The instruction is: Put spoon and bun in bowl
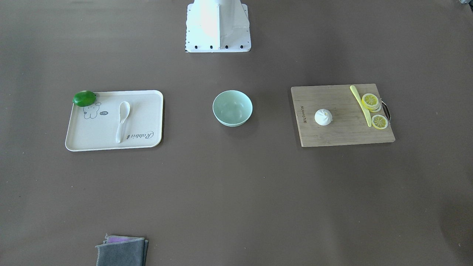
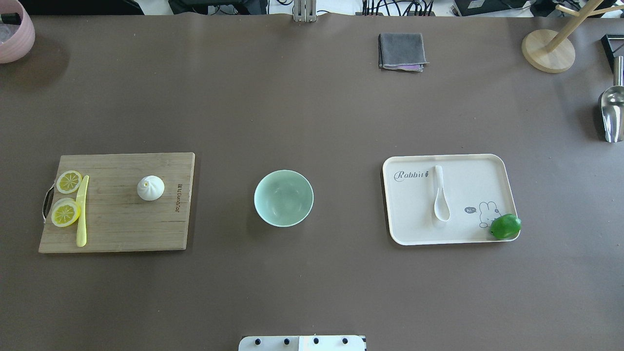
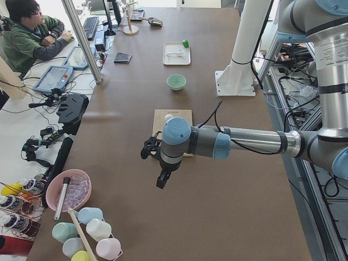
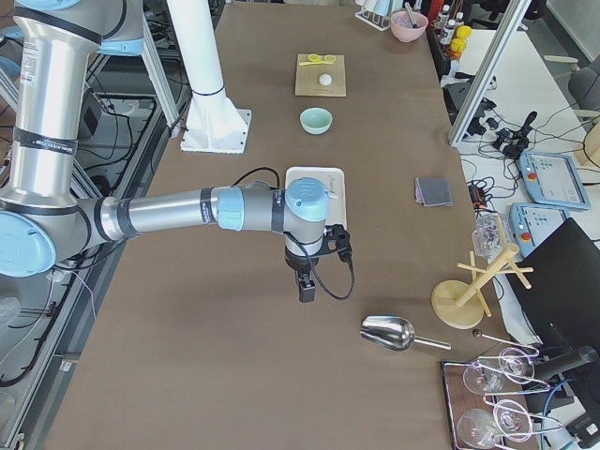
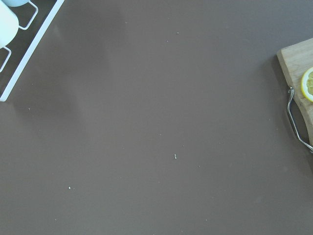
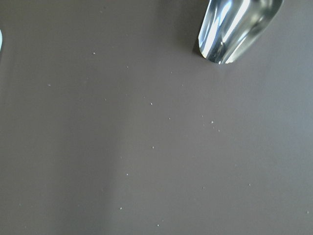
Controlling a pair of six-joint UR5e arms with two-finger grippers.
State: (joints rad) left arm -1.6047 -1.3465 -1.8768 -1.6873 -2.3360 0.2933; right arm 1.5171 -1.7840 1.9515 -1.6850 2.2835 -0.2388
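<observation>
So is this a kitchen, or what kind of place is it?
Probably a robot lab, not a real kitchen. The robot's left arm and right arm reach out over a brown table, and a person sits beside it at a desk with a keyboard.

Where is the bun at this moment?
In the overhead view, the bun sits on the cutting board at the left, left of the bowl; the knife and lemon slices lie farther left.

spoon (image 2: 440, 195) on tray (image 2: 480, 178), bun (image 2: 150, 188) on board (image 2: 122, 222), mint bowl (image 2: 283, 199) between
</observation>
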